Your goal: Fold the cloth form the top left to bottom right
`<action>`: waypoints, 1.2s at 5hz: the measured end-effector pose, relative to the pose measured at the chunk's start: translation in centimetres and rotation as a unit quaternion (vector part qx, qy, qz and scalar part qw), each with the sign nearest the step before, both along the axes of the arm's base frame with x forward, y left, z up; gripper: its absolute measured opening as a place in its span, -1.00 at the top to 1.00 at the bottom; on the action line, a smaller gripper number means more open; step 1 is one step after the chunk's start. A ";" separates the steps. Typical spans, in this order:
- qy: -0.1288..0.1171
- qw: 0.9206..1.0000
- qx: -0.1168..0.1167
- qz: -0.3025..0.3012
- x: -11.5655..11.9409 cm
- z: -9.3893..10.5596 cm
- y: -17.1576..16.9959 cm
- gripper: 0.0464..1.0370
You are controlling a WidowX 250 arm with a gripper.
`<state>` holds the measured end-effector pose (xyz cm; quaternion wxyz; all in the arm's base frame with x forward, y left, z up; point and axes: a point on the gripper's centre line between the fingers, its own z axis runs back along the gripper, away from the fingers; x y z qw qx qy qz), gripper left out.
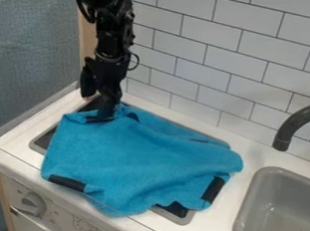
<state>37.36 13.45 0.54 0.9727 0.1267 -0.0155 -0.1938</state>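
Observation:
The black gripper (103, 118) hangs down at the upper left part of the blue cloth (141, 159), its tip touching or just over the cloth near its top left edge. Whether cloth is held there cannot be told. The cloth lies spread and wrinkled over the dark stove panel, with black patches at its lower left and lower right corners and a raised fold near the gripper. Its front edge hangs slightly over the counter's front.
A grey sink (277, 211) with a dark curved faucet (297, 125) stands at the right. White tiled wall (208, 56) rises behind the counter (246, 139). A knob (33, 204) sits on the front panel at lower left.

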 end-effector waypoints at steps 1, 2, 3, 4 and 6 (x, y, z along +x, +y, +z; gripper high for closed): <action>0.014 1.000 0.013 -0.002 -0.1 -1.3 0.5 -0.93; 0.025 0.999 0.025 -0.001 -0.2 -2.2 0.9 -0.93; 0.032 0.999 0.027 0.004 0.2 -2.6 1.1 -0.93; 0.026 0.999 0.033 0.006 0.7 -2.5 1.4 -0.93; 0.028 0.999 0.030 0.011 1.0 -2.6 1.4 -0.93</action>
